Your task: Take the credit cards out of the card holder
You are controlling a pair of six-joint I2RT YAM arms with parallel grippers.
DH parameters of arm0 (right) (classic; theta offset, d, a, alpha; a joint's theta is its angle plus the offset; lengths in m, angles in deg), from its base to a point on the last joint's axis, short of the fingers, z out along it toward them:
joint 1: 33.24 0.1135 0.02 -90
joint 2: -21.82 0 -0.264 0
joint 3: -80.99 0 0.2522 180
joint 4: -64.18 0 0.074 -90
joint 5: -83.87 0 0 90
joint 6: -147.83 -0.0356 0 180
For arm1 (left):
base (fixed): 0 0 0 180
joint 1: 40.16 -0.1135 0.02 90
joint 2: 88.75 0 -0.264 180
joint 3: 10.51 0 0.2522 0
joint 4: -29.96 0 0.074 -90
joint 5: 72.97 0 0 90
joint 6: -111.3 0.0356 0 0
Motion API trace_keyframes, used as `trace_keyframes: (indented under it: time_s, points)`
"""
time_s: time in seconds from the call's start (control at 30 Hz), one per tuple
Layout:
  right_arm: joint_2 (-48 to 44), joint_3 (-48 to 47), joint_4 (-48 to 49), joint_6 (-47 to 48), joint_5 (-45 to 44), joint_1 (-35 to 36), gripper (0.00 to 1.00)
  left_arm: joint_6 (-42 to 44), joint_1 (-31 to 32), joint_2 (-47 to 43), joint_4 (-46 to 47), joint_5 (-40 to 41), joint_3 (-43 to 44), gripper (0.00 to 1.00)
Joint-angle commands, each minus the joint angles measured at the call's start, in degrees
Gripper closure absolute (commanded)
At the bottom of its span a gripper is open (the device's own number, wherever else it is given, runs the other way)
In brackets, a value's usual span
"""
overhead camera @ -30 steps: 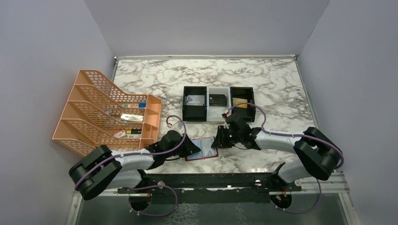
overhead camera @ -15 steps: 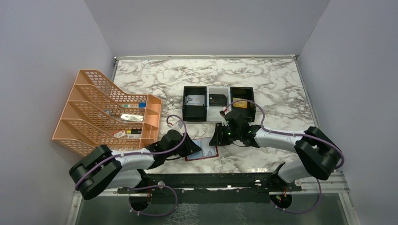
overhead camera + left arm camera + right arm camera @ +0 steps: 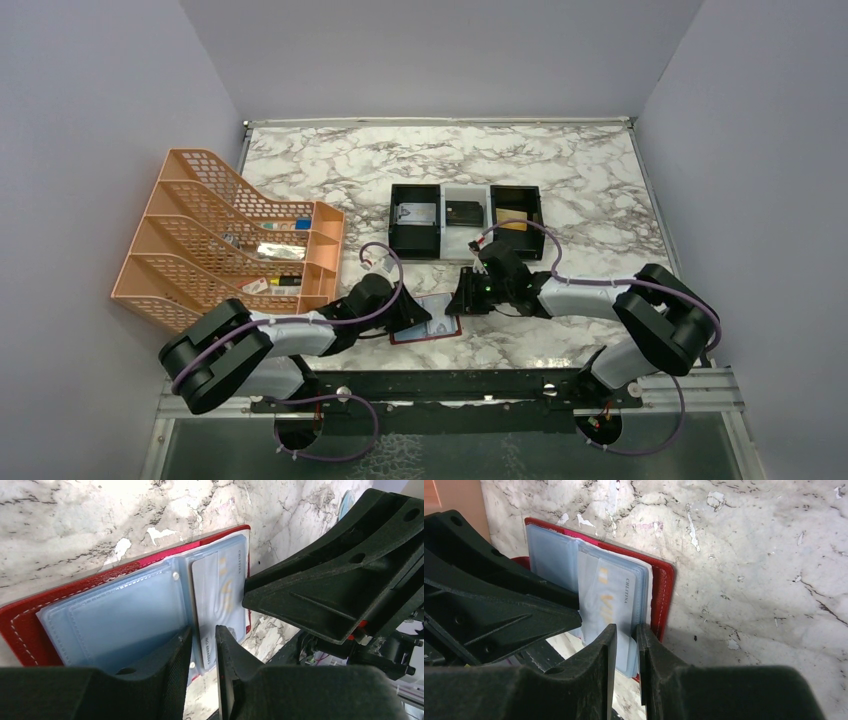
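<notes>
The card holder [image 3: 435, 325] lies open near the table's front edge, between my two grippers. It has a red border [image 3: 20, 630] and pale blue panels. A silvery-white credit card [image 3: 220, 595] sticks partly out of the right panel toward my left gripper. My left gripper [image 3: 204, 630] has its jaws nearly together, with the card's near end between them. My right gripper [image 3: 627, 626] has its jaws nearly together on the blue sleeve edge by the red border [image 3: 663, 595]. The card shows through the sleeve in the right wrist view [image 3: 616, 597].
A black-and-white three-compartment tray [image 3: 441, 222] stands behind the holder with a silvery card [image 3: 415, 213], a black card [image 3: 465, 212] and a gold card [image 3: 512, 218] in it. An orange file rack [image 3: 230, 240] stands at the left.
My right gripper has shifted slightly left toward the holder. My left arm has moved slightly forward. The holder has moved slightly to the left.
</notes>
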Motion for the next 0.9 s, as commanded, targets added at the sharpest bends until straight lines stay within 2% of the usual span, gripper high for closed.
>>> trace_keyframes:
  time_s: [0.0,0.2,0.33,0.43,0.67,0.87]
  points:
    - [1.69,1.17,0.26,-0.21,0.43,0.24,0.78,0.83,-0.02,1.41,1.96,0.71,1.11,0.74]
    - [3.13,1.32,1.41,-0.73,0.73,0.25,0.78,-1.04,0.03,3.47,8.58,-1.86,0.5,0.82]
    - [3.47,1.16,0.72,-0.86,-0.21,0.25,0.79,-1.42,-0.23,3.19,9.78,-2.81,0.25,0.95]
    - [2.12,0.93,-0.98,-0.86,-2.93,0.25,0.79,-2.45,-0.61,1.29,9.75,-1.78,-1.84,1.0]
    - [0.05,0.56,-3.05,-0.2,-5.44,0.22,0.79,-4.71,-1.96,-3.38,9.6,-1.28,-6.45,1.0]
    - [-1.0,0.08,-3.61,0.59,-5.18,0.21,0.79,-4.16,-2.5,-6.47,6.69,-0.51,-6.9,1.0]
